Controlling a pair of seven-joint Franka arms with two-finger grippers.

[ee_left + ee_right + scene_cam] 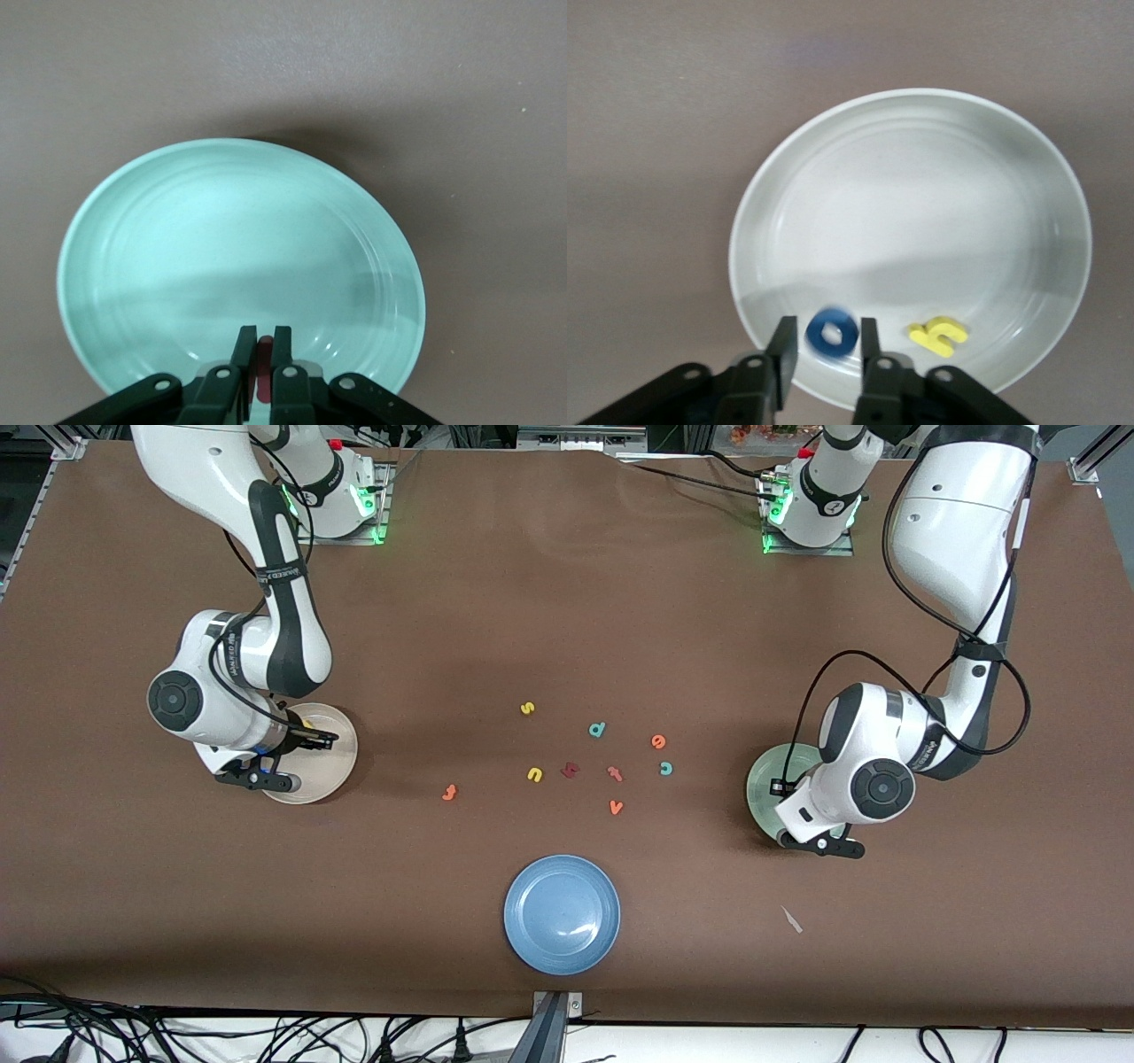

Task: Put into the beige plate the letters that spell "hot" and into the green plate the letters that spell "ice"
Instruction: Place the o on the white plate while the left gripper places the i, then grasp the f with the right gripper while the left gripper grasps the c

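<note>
Blue ring-shaped foam o (831, 333) is being let go between the right tool's (826, 352) parting jaws, directly over the round beige plate (921, 177); a dark red bar-shaped i (263, 376) is being held pinched in the left tool (263, 354) over the green plate (221, 239).

Right arm bent down at own end of surface, right gripper (825, 350) pointing down, fingers (782, 347) parted. Left arm likewise lowered at its end, left gripper (262, 352) fingers (242, 347) pinched together.

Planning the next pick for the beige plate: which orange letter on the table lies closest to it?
The orange t, lying alone toward the right arm's end, closest to the beige plate. The other orange letters, e, v, cluster nearer the green plate.
</note>
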